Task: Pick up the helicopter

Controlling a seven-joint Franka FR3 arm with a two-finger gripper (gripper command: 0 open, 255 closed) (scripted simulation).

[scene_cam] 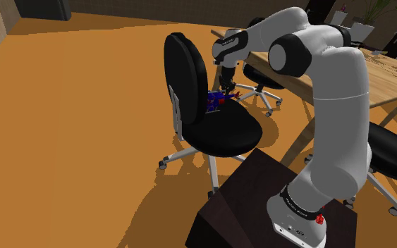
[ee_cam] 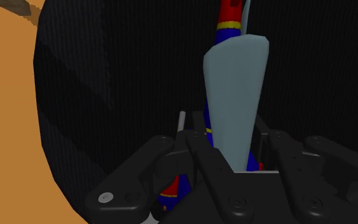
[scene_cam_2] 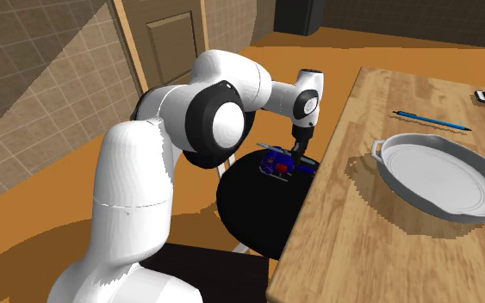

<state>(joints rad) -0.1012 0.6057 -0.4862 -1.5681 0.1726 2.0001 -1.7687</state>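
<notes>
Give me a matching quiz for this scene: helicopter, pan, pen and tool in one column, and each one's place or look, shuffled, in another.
Things:
1. helicopter
2. pan
3. pen
4. tool

Descriptions:
a. grey and empty
b. lying on the black chair seat
c. reaching down from above, right at the helicopter
d. thin and blue, on the wooden table

Pairs: 1-b, 2-a, 3-d, 4-c
</notes>
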